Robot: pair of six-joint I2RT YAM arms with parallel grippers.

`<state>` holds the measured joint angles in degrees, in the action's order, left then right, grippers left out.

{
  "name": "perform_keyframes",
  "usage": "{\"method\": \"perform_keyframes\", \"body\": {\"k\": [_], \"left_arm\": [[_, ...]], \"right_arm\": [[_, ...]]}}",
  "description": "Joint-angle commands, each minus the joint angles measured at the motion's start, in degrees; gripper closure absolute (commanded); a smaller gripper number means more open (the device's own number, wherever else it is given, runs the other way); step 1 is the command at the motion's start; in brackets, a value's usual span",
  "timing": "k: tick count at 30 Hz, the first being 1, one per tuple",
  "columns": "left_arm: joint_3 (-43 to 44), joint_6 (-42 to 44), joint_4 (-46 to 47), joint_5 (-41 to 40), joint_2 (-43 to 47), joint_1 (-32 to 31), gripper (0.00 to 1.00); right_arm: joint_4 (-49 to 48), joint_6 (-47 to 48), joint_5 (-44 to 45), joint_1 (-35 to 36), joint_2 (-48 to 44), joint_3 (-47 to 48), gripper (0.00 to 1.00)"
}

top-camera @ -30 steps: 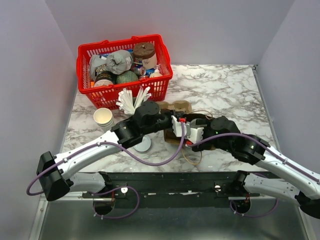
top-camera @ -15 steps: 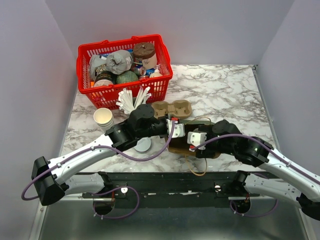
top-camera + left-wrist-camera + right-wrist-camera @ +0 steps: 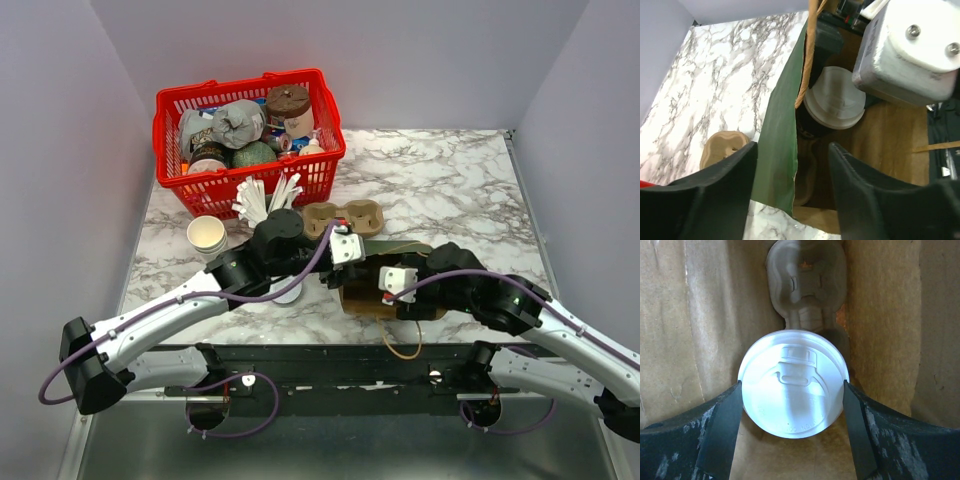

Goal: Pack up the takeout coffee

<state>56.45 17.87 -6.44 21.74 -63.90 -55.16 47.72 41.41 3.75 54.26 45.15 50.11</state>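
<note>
The takeout coffee [image 3: 793, 385] is a cup with a round white lid, standing upright inside the brown paper bag [image 3: 362, 298]. My right gripper [image 3: 792, 387] reaches down into the bag, its fingers pressed against both sides of the lid. In the left wrist view the lid [image 3: 835, 97] shows below the right gripper's white body [image 3: 910, 45]. My left gripper [image 3: 792, 150] is open, straddling the bag's green rim flap [image 3: 777, 150] without pinching it. A moulded pulp tray [image 3: 805, 280] lies on the bag's floor beyond the cup.
A brown cup carrier [image 3: 345, 217] lies just behind the bag. A red basket [image 3: 325, 150] full of goods stands at the back left. A stack of lidless paper cups [image 3: 207, 237], white cutlery [image 3: 265, 200] and a loose flat lid [image 3: 287, 291] lie left of the bag.
My left gripper has opened and let go of the bag's rim, moving toward the front of the table. The right gripper with the cup has moved nearer and deeper into the bag.
</note>
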Motion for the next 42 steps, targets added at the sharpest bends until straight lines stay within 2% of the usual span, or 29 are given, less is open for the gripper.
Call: {"method": "perform_keyframes", "body": {"k": [1,4,13,21,32,42], "left_arm": [[-0.8,-6.0,-0.94,5.24,4.83,0.22,0.3],[-1.6,-6.79,-0.07,5.42,4.84,0.31,0.28],[0.16,-4.6,1.07,7.09,-1.22,0.4,0.3],[0.51,-3.28,0.46,7.71,-2.9,0.4,0.39],[1.56,-2.31,0.11,8.23,-4.57,1.19,0.41],[2.79,-3.02,-0.16,8.76,-6.5,2.07,0.5]], "right_arm": [[1.41,-1.68,-0.5,-0.12,-1.55,-1.32,0.99],[0.18,-0.98,2.31,-0.29,-2.69,-2.91,0.99],[-3.42,-0.71,4.16,-1.17,-2.26,-3.43,0.99],[-7.47,-0.8,5.57,-2.76,-1.99,-5.45,0.99],[-13.61,0.6,5.74,-2.67,-1.2,-8.62,0.99],[-13.54,1.39,7.41,-2.76,-1.11,-9.85,0.99]]}}
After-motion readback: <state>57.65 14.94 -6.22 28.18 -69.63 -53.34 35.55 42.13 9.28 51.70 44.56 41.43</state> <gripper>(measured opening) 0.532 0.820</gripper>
